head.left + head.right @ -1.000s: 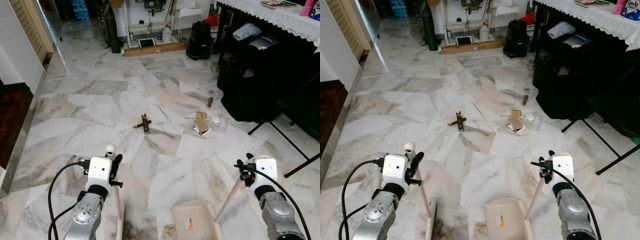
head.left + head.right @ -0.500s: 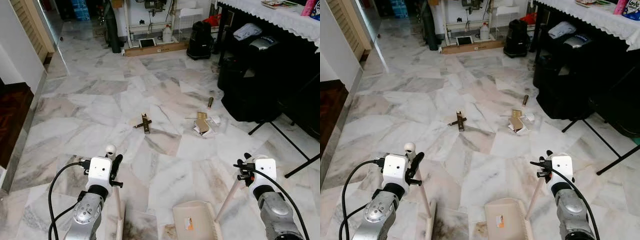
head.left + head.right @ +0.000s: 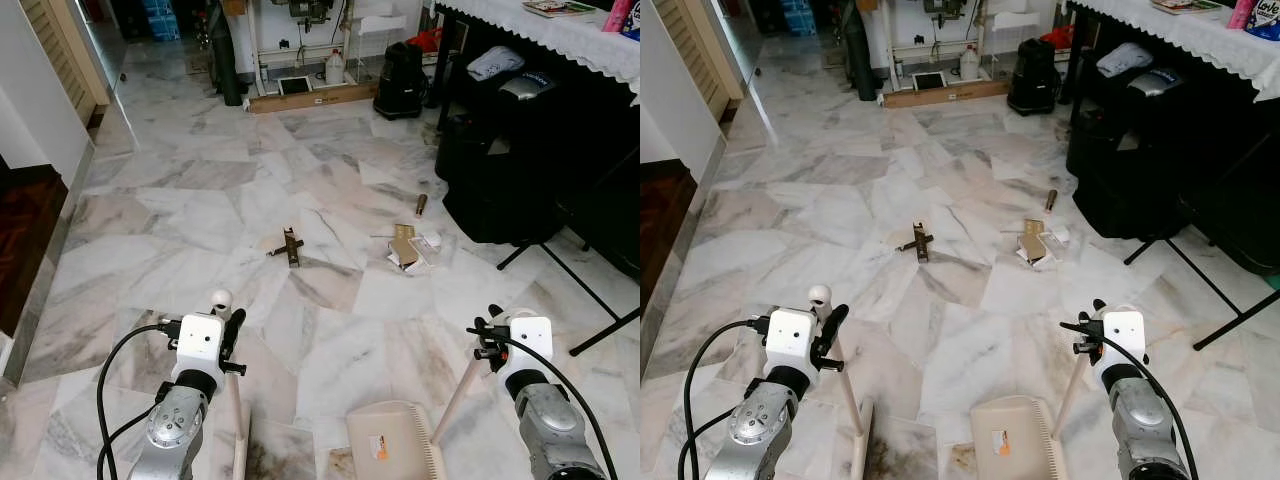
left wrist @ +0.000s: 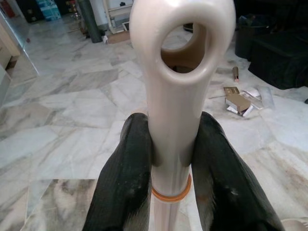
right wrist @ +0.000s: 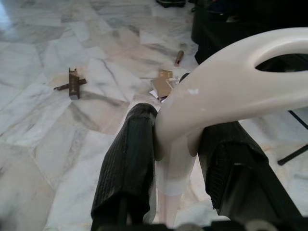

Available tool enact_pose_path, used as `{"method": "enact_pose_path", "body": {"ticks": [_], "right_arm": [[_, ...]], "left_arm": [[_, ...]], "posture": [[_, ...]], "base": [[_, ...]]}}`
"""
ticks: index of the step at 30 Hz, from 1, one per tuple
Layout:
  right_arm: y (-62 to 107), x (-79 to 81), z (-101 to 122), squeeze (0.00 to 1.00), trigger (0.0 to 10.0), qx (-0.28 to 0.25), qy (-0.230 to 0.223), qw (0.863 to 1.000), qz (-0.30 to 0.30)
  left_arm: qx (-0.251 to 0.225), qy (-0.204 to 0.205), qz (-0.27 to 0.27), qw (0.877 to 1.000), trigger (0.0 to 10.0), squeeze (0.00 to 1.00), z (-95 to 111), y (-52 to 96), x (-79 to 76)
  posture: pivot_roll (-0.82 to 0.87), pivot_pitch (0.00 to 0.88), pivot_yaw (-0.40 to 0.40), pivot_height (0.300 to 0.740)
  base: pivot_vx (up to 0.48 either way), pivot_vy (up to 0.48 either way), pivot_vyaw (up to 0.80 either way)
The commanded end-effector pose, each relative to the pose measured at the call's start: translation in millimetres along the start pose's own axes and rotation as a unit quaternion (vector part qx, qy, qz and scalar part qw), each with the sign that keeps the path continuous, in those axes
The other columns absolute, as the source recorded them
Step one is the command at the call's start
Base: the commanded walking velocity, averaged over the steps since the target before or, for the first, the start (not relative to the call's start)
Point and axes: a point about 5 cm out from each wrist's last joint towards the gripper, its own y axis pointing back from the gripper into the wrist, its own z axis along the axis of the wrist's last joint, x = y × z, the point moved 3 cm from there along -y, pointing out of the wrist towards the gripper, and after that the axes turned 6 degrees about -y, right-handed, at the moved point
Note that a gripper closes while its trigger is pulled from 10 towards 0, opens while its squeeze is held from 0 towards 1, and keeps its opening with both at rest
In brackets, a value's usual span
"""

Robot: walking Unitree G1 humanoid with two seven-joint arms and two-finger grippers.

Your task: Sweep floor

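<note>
Meanwhile, the left gripper [image 4: 171, 163] is clamping a broom handle [image 4: 175, 96] while the right gripper [image 5: 175, 159] is gripping a dustpan handle [image 5: 226, 91]. Scraps [image 3: 408, 246] ahead risk scattering if swept hard.

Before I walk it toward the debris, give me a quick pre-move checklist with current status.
1. Left tool shut on broom handle: ok.
2. Right tool shut on dustpan handle: ok.
3. Dustpan on floor ahead of robot: ok.
4. Debris located: brown piece, cardboard scraps, small cylinder: ok.
5. Black stand legs close to right of path: not ok.
6. Broom bristles' state: cannot tell.
</note>
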Motion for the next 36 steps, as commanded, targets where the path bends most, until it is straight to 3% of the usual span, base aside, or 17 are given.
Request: {"method": "enact_pose_path", "body": {"ticks": [1,2,3,5,14,21,28,36], "right_arm": [[-3.4,-0.2,20.9,0.0,10.0,-0.052,-0.005,0.999,-0.011],[-3.4,-0.2,20.9,0.0,10.0,-0.052,-0.005,0.999,-0.011],[-0.5,4.5,35.6,0.0,10.0,-0.098,-0.009,0.995,-0.017],[2.2,10.0,46.7,0.0,10.0,-0.129,-0.019,0.991,-0.018],[10.9,32.4,87.3,0.0,10.0,-0.213,-0.043,0.976,-0.01],[11.5,39.5,94.4,0.0,10.0,-0.214,-0.051,0.975,-0.012],[11.3,47.1,87.1,0.0,10.0,-0.2,-0.067,0.977,-0.021],[9.8,53.3,81.8,0.0,10.0,-0.188,-0.076,0.979,-0.023]], "left_arm": [[-0.022,-0.011,0.006,1.0,10.0,0.0,12.4,-3.1,4.4],[-0.022,-0.011,0.006,1.0,10.0,0.0,12.4,-3.1,4.4],[-0.023,-0.012,0.009,1.0,10.0,0.0,12.9,-3.5,5.3],[-0.024,-0.013,0.01,1.0,10.0,0.0,13.3,-4.1,6.1],[-0.034,-0.015,0.021,0.999,10.0,0.0,18.4,-10.3,10.0],[-0.06,-0.013,0.049,0.997,10.0,0.0,31.2,-19.6,19.9],[-0.085,-0.014,0.079,0.993,10.0,0.0,43.0,-26.2,31.9],[-0.094,-0.012,0.083,0.992,10.0,0.0,46.4,-27.0,29.8]], "posture": [[-0.01,0.0,0.031,0.74],[-0.01,0.0,0.031,0.74],[-0.02,0.0,0.033,0.74],[-0.02,0.0,0.035,0.74],[-0.03,0.0,0.03,0.74],[-0.03,0.0,0.019,0.74],[-0.03,0.0,0.007,0.74],[-0.02,0.0,0.002,0.74]], "base": [[0.0,0.0,0.0],[0.0,0.0,0.0],[0.0,0.0,0.0],[0.0,0.0,0.0],[0.0,0.0,0.0],[0.0,0.0,0.0],[0.0,0.0,0.0],[0.0,0.0,0.0]]}}
